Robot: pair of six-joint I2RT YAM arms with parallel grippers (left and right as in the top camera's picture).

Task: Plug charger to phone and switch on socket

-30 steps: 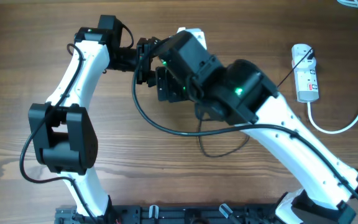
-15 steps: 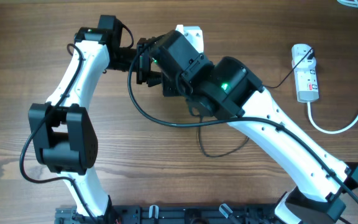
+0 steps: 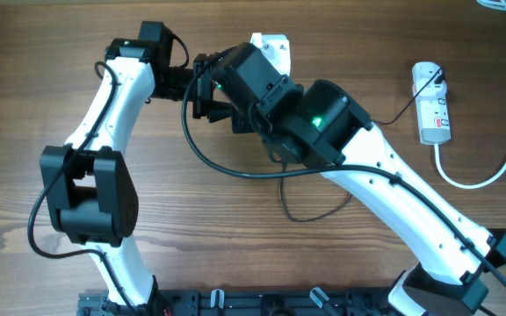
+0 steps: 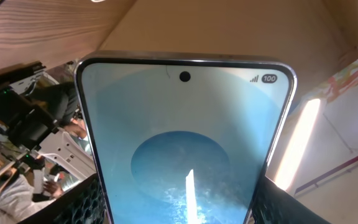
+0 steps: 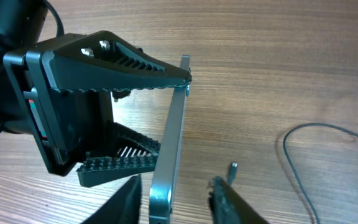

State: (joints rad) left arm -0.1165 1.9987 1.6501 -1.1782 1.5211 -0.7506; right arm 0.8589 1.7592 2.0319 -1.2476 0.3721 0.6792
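Ridged black left claw [image 5: 168,121] clamps thin glossy phone [image 4: 185,155]; table [image 5: 278,62] — wood-grain.

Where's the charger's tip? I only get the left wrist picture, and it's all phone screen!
Observer: The right wrist view shows it. The charger's tip lies on the table, well below the phone, with a gap between them, so it isn't plugged in.
Operator: Is the other tool close?
Observer: Yes. The right tool has one finger on each side of the phone's thin edge.
Operator: And the socket?
Observer: From overhead, the socket lies far off to the right, away from the phone, with the white plug sitting on its far end.
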